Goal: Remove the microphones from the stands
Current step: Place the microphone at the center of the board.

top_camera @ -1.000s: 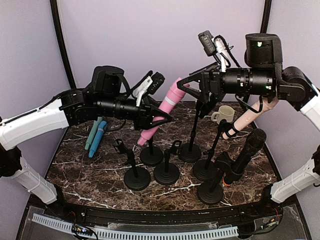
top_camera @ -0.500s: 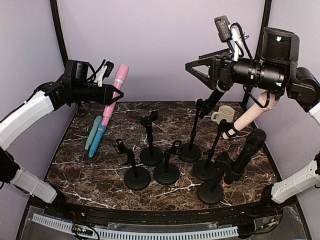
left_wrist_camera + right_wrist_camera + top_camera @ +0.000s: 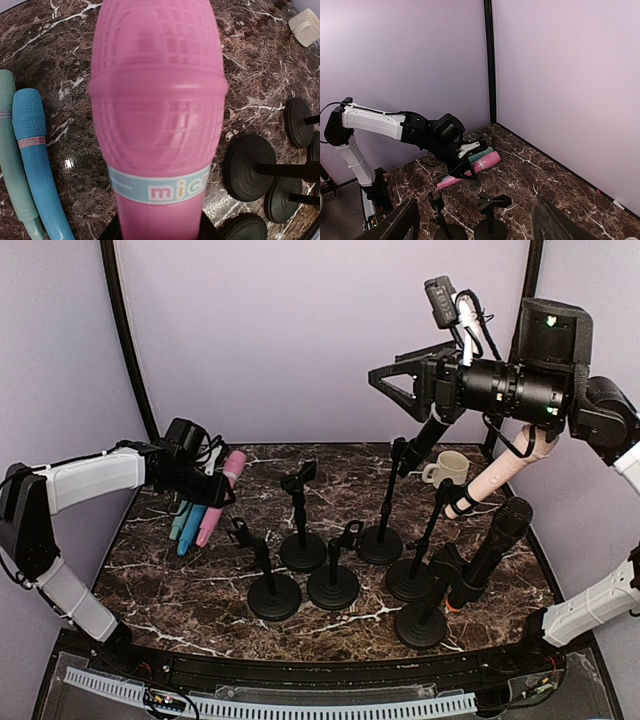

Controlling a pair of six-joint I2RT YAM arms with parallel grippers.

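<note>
While my left pincer (image 3: 214,492) grips the pink microphone (image 3: 157,100) low beside the blue microphone (image 3: 35,150), I should lay it flat on the surface (image 3: 350,480) before releasing; my right pincer (image 3: 388,395) hangs wide.

Dark marble bench (image 3: 180,590): green mic (image 3: 12,165) and blue mic (image 3: 37,165) lie side by side at left; black stands (image 3: 274,597) cluster mid-frame; mug (image 3: 447,468) upper right.

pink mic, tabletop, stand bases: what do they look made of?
pink mic: likely moulded plastic, glossy; solid grid-pattern head with soft highlights, printed band.
tabletop: dark veined marble look, polished, lamp glint; could be laminate.
stand base: matte black disc, probably painted metal; unsure.
</note>
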